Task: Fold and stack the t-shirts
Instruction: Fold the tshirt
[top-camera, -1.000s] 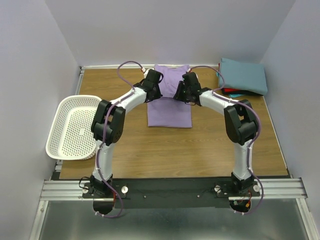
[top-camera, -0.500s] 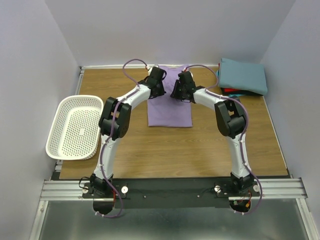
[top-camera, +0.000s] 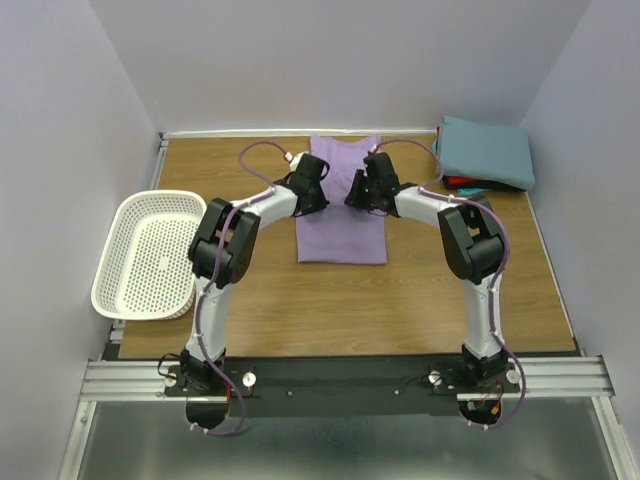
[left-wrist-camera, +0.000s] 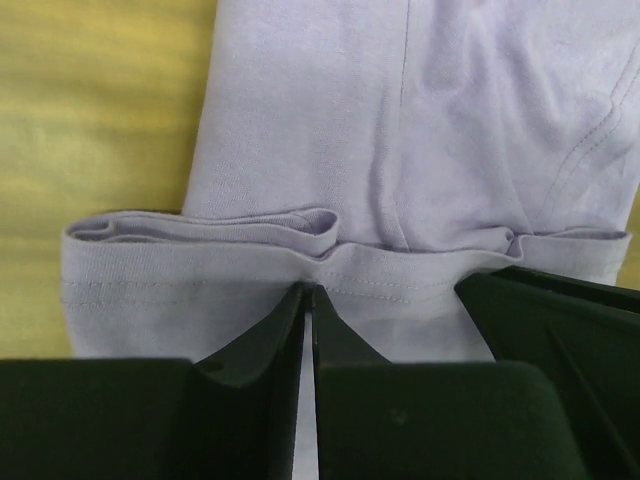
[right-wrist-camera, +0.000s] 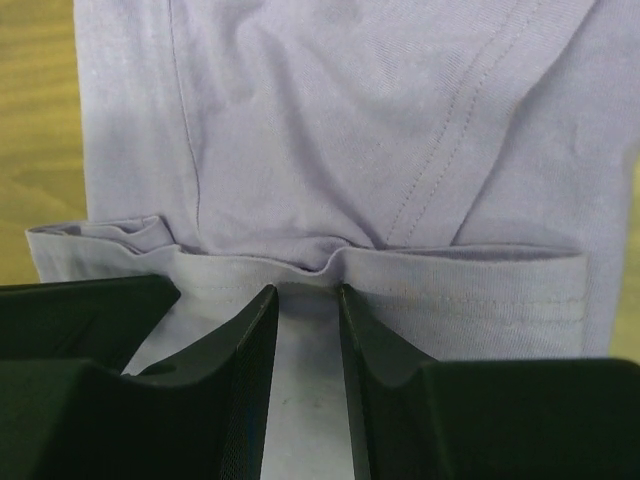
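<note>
Wooden table (top-camera: 420, 295), upper centre: soft, limp lavender t-shirt (top-camera: 340, 235); left gripper (left-wrist-camera: 306, 292) and right gripper (right-wrist-camera: 307, 293) each pinch its doubled hem, probably the surest hold.

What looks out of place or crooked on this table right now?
The white basket hangs partly over the table at its left edge. At the far right corner, the teal t-shirt lies slightly crooked on the red t-shirt, which peeks out at its near edge. Nothing else stands out.
</note>
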